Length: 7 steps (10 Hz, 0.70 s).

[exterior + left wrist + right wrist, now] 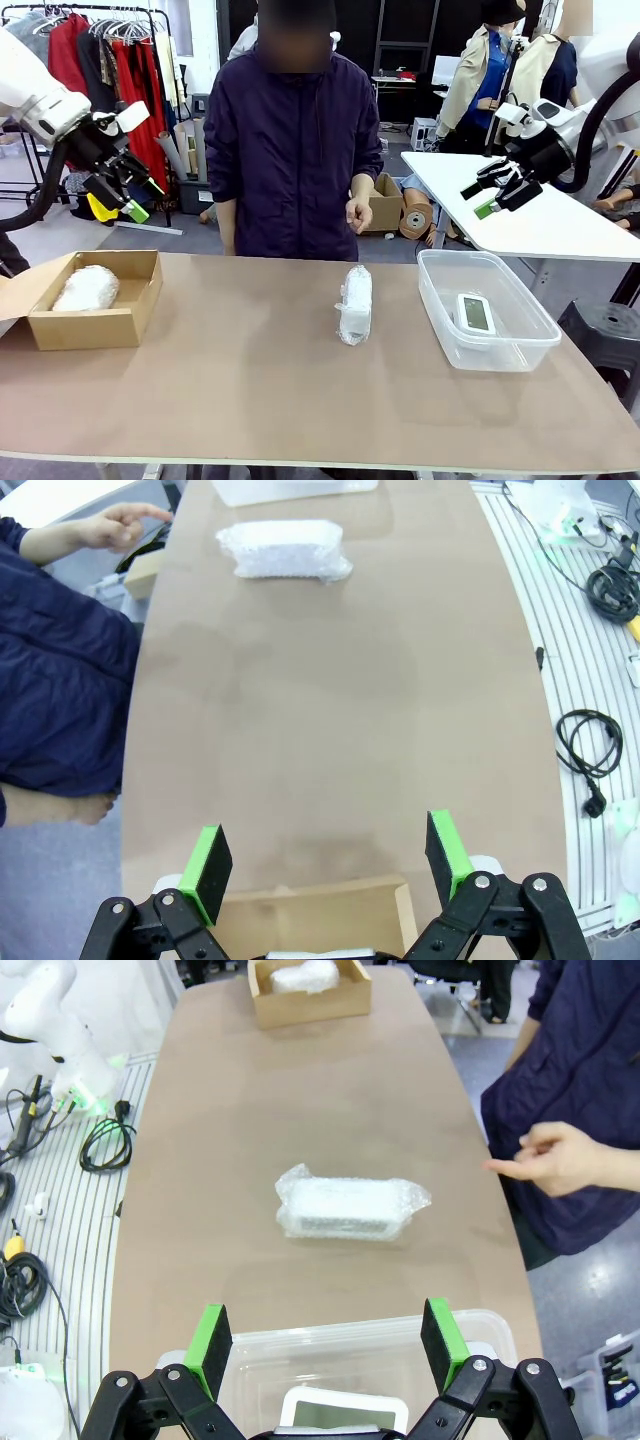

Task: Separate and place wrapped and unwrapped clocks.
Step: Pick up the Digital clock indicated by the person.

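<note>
Count: two end effectors, two wrapped clocks, one unwrapped clock, one cardboard box, one clear tub.

Left side: the left end effector (pixel 145 200) hangs in the air above and behind the cardboard box (pixel 90 326), its fingers spread wide and nothing between them. The box sits open-topped at the desk's (pixel 250 400) left end. The first wrapped clock (pixel 85 287) lies inside it as a whitish bundle, resting on the box floor.

Centre: the second wrapped clock (pixel 354 305) lies on the bare desk, apart from both containers, with its long side running away from the robot. Behind the far edge stands a person in a dark jacket, one hand (pixel 358 213) raised at waist height, touching nothing.

Right side: the clear tub (pixel 500 352) stands near the desk's right end. The unwrapped clock (pixel 474 314), white with a grey-green screen, lies flat inside it, screen up. The right end effector (pixel 478 198) hangs high above and behind the tub, fingers also spread wide and holding nothing.
</note>
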Tool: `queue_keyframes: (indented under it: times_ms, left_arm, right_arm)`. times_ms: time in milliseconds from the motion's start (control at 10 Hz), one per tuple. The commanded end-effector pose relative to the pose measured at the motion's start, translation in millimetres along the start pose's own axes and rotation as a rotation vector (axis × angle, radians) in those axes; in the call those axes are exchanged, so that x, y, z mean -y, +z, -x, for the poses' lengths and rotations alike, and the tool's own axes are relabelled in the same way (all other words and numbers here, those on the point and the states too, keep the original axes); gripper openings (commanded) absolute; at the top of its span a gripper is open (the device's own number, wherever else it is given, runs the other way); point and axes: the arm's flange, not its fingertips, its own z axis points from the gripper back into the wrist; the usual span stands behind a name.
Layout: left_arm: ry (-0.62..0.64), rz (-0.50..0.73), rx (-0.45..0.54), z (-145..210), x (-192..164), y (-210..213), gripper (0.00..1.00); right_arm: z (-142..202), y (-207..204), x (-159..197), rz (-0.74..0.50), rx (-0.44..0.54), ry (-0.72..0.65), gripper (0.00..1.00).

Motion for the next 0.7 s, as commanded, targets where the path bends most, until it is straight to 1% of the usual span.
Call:
queue_keyframes:
  times_ms: [0, 600]
  left_arm:
    - [-0.017, 0.000, -0.008, 0.7, 0.4, 1.5, 1.00]
    - [-0.017, 0.000, -0.008, 0.7, 0.4, 1.5, 1.00]
  right_arm:
    - [1.7, -1.5, -3.8, 0.010, -0.018, 0.023, 1.00]
    - [1.7, -1.5, -3.8, 0.010, -0.018, 0.023, 1.00]
